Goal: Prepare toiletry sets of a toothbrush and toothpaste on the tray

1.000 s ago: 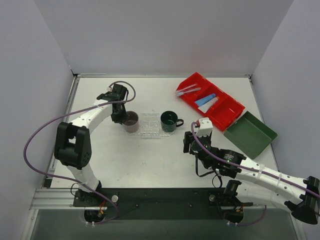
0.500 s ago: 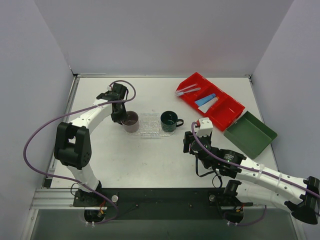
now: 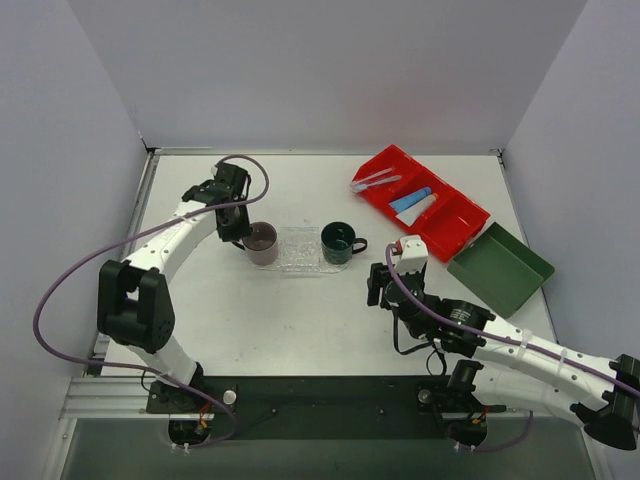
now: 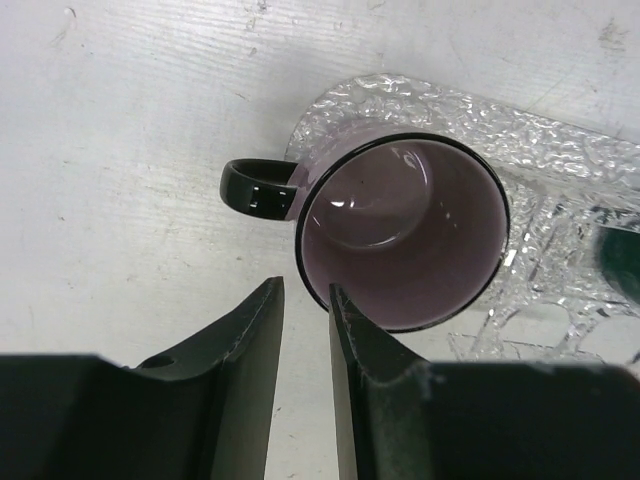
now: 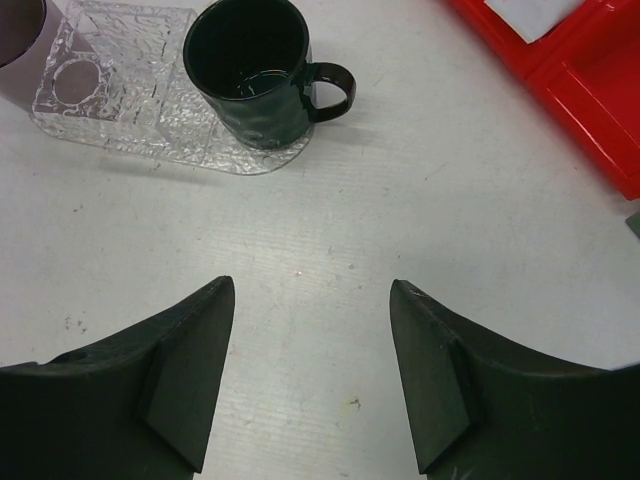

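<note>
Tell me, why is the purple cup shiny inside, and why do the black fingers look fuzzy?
Left wrist view: light glints inside the glossy mauve cup and the clear tray sparkles; the left gripper is blurred, probably from being so near the lens. Right wrist view: the right gripper looks soft too. Top external view: even light, faint shadows.

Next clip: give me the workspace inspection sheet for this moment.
Surface: white table, lightly scuffed.
Job's things: clear tray mid-table, no toiletries on it; toothbrushes, blue tube and white tube in the red bin.
Clutter: mauve cup and green mug on the tray's ends; green tray beside the bin.
Grippers: left gripper narrowly open at the mauve cup's rim, holding nothing; right gripper wide open over bare table.
Cables: purple cables on both arms, clear of the items.
Surroundings: plain white walls.
</note>
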`<control>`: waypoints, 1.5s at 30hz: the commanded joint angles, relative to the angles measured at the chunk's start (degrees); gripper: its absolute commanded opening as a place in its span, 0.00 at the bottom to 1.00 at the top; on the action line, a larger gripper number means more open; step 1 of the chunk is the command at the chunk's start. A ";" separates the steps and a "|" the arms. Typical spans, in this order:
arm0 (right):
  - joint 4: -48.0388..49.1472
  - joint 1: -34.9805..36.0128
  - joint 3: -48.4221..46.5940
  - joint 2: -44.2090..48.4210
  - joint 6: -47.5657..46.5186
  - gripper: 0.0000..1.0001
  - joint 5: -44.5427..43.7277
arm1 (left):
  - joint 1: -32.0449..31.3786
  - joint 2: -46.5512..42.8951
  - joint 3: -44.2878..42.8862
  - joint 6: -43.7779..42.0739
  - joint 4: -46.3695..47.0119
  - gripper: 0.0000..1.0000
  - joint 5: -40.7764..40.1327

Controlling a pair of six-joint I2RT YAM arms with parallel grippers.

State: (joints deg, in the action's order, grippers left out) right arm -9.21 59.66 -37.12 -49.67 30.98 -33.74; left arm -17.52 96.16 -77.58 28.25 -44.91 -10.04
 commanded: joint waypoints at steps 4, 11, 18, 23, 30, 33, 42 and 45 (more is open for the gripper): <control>-2.47 -0.68 -1.72 3.08 0.04 0.59 -3.44 | 0.12 -8.70 -1.87 -3.64 -2.55 0.35 -1.55; -7.04 -2.27 -4.62 5.98 -3.38 0.60 -5.37 | -0.32 -13.71 -3.98 -11.00 -2.56 0.35 -2.44; -14.07 -5.69 -12.70 4.33 -13.30 0.63 -3.55 | -0.32 -16.17 -2.67 -14.45 4.20 0.35 6.94; -20.31 -14.19 -20.70 -0.94 -18.58 0.64 5.77 | -0.32 -19.16 1.02 -14.01 16.30 0.40 10.04; -25.59 -24.84 -31.77 -15.07 -23.77 0.62 14.13 | 1.87 -23.38 8.76 -16.56 27.33 0.55 16.46; -25.94 -26.52 -35.46 -21.40 -27.27 0.62 13.17 | 2.40 -25.05 10.16 -16.21 27.06 0.62 16.72; -24.36 -32.32 -44.96 -42.76 -38.62 0.52 12.64 | 3.89 -27.08 12.01 -15.16 27.68 0.69 16.81; -23.57 -32.59 -48.29 -48.65 -41.52 0.51 14.39 | 5.04 -27.78 12.98 -14.45 28.47 0.69 16.72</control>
State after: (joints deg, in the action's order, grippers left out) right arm -32.29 27.20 -80.36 -92.29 -3.99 -20.60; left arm -14.09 70.48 -65.21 12.99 -20.21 6.02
